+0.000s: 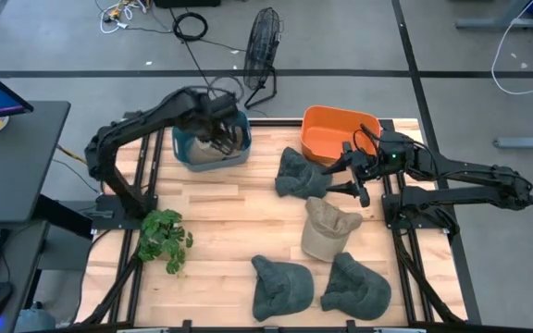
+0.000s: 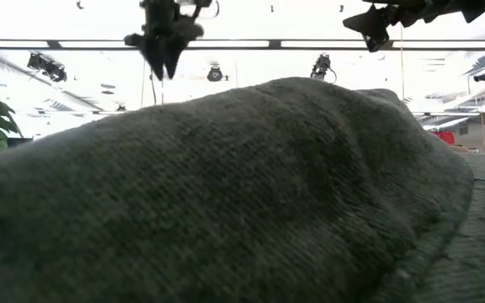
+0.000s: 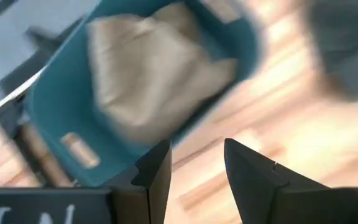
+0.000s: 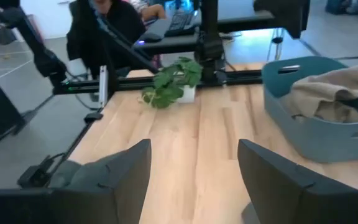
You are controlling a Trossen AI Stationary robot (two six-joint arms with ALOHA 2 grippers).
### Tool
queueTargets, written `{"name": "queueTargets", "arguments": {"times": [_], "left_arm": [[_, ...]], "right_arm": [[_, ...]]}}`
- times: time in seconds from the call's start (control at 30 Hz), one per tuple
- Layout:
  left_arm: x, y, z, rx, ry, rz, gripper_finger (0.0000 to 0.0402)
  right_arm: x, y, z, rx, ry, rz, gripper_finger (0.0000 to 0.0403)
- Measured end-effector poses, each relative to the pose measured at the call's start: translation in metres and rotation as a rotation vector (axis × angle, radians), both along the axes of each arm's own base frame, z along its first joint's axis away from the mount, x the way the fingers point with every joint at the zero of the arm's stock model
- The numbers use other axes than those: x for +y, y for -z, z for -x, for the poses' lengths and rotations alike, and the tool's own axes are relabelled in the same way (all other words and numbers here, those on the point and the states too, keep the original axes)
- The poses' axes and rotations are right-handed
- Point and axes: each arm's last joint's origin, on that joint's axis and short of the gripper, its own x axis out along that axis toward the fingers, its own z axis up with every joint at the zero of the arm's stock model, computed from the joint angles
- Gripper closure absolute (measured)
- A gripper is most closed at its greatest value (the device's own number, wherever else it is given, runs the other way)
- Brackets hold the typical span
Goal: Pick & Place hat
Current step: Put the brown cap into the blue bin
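Pale wooden table (image 1: 220, 217) carrying five hats in the high view: one tan hat (image 1: 327, 229) near the middle, three grey hats (image 1: 301, 173) (image 1: 281, 284) (image 1: 354, 286) spread around it, and a further tan hat (image 3: 154, 68) lying inside the blue bin (image 1: 209, 148) at the far left corner. Orange bin (image 1: 336, 131) at the far right, apparently holding nothing. Small green plant (image 1: 163, 236) at the left edge.

Left gripper (image 1: 218, 132) positioned above the blue bin; left wrist view confirms fingers (image 3: 154, 177) narrowly parted, holding nothing, with the binned hat directly beyond them. Not discernible from overhead.

Right gripper (image 1: 354, 171) located beside the orange bin, just right of the nearest grey hat. Right wrist view shows fingers (image 4: 114, 171) spread wide and empty, looking across the table toward the plant (image 4: 174, 79), the blue bin (image 4: 319, 112) and a seated person (image 4: 104, 31) beyond.

Low view almost wholly blocked by grey knit fabric (image 2: 242, 194) close to the lens; both grippers (image 2: 165, 42) (image 2: 377, 25) visible only as silhouettes above it.
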Motion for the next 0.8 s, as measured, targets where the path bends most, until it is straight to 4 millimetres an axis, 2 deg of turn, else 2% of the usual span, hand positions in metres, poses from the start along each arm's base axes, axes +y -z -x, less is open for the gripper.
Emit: {"name": "queueTargets", "arguments": {"times": [0.17, 0.4, 0.53, 0.67, 0.8], "left_arm": [[-0.047, -0.007, -0.024, -0.160, 0.093, -0.022, 0.0251], [-0.114, -0.011, -0.045, -0.332, 0.115, -0.103, 0.0256], [-0.148, -0.017, -0.055, -0.480, 0.160, -0.120, 0.0259], [-0.170, -0.023, -0.060, -0.582, 0.166, -0.183, 0.0259], [-0.179, -0.026, -0.060, -0.627, 0.162, -0.201, 0.0260]], "right_arm": [[0.010, 0.002, -0.001, 0.024, -0.065, -0.008, 0.0158], [0.024, 0.007, -0.001, 0.079, -0.135, -0.019, 0.0158], [0.029, 0.017, -0.003, 0.178, -0.164, -0.033, 0.0158], [0.032, 0.034, -0.005, 0.347, -0.182, -0.055, 0.0158], [0.033, 0.047, -0.009, 0.467, -0.189, -0.069, 0.0158]]}}
